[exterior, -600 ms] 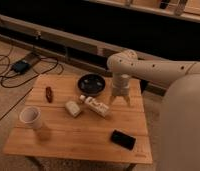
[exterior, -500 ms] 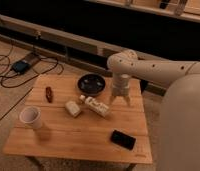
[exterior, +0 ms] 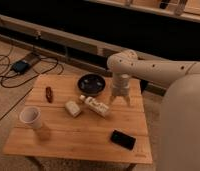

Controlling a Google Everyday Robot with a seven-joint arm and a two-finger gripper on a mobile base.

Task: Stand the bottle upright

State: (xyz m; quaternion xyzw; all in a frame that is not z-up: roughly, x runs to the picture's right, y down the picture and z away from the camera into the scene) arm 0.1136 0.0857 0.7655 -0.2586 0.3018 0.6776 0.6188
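- At the middle of a small wooden table (exterior: 68, 145), the bottle (exterior: 96, 106) lies on its side, slanted, with its white cap toward the far left and its base toward the near right.
- Just to its left sits a small cream block (exterior: 72, 108), close to the cap end but seemingly not touching it.
- The robot's gripper (exterior: 120, 99) points down at the table just to the right of the bottle, near its base end. The claw is partly open. It does not have the bottle.
- Also on the table: a dark round bowl (exterior: 90, 83) behind the bottle, a white paper cup (exterior: 31, 118) at the near left, a small brown object (exterior: 49, 93) at the far left, and a black phone (exterior: 123, 139) at the near right.
- The bottle looks like a slim, light plastic one. It will probably roll easily, feel smooth and dent if squeezed hard.
- The likeliest good hold is across the narrow body near the labelled middle, away from the cap, so that it pivots up onto its base.
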